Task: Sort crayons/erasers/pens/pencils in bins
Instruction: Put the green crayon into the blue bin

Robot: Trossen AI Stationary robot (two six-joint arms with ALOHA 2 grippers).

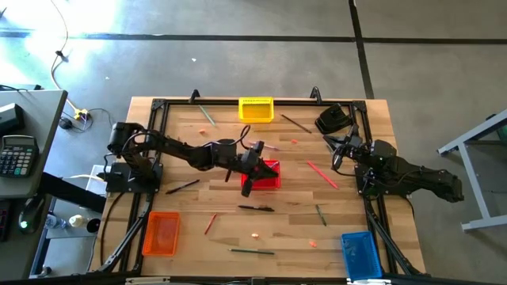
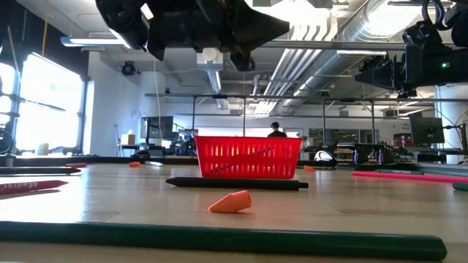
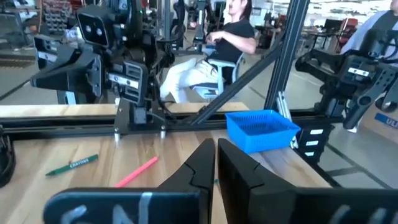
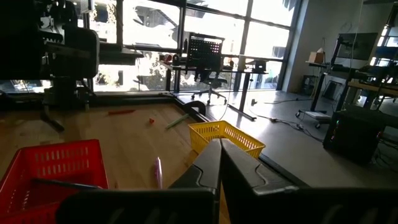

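Left gripper (image 1: 248, 180), fingers pressed together with nothing in them, hangs over the red slatted plastic bin (image 1: 265, 173) from above; the slim black pen (image 1: 255, 208) lies just toward the table's near edge, long axis across the table, nearer this arm than the right's. At table height it's (image 2: 235, 183) flat before that bin (image 2: 247, 156).

Red bin (image 1: 269, 174) mid-table holds a black pen (image 4: 59, 183); yellow (image 1: 256, 109), orange (image 1: 161, 233) and blue bins (image 1: 360, 254) stand apart.
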